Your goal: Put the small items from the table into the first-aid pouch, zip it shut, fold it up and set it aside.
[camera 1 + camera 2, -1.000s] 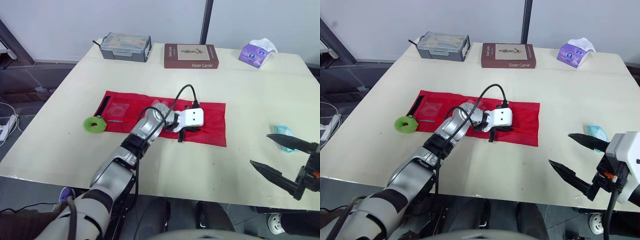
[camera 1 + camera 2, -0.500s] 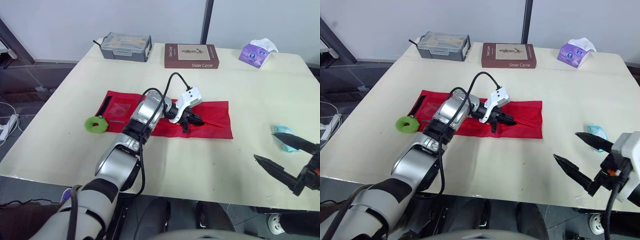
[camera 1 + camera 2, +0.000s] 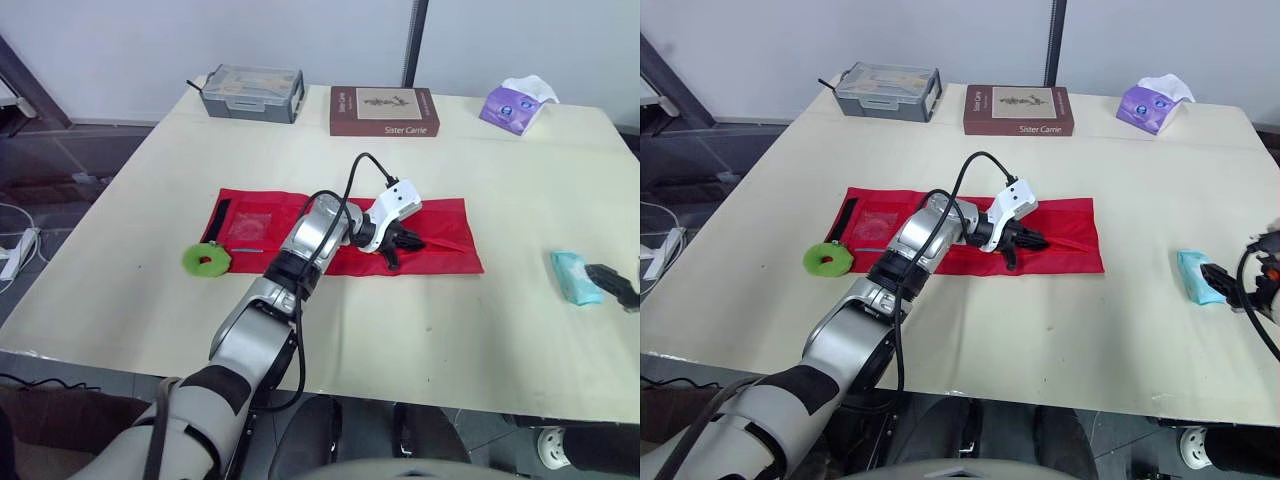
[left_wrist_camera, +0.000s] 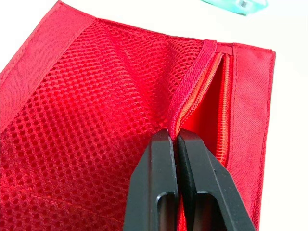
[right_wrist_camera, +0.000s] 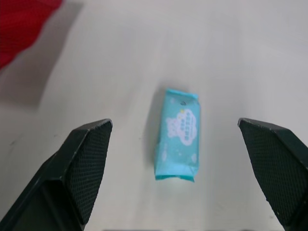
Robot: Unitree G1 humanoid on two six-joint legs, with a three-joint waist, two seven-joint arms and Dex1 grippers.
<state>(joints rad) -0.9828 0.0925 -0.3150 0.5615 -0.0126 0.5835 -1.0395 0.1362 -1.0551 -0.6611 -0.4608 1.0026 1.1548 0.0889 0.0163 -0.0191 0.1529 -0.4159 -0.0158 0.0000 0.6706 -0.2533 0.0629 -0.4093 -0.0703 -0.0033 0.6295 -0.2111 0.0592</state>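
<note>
While the red pouch [image 3: 440, 225] slid right, the right gripper [image 5: 174, 124] moved over the packet.

Nearest, by the table's [image 3: 480, 330] right edge, the right gripper had swung out above the teal packet [image 3: 575, 277]; its wrist view gave the 2 fingers wide apart, straddling it without touching, where the left eye view caught just a finger. Farther in, the left gripper [image 4: 174, 137], jaws together and pinching the mesh lip beside the zipper, had dragged the pouch closer to the packet within 1 second. Its wrist view revealed the pocket mouth gaping, too small to judge from the head. Loading the packet looked next.
</note>
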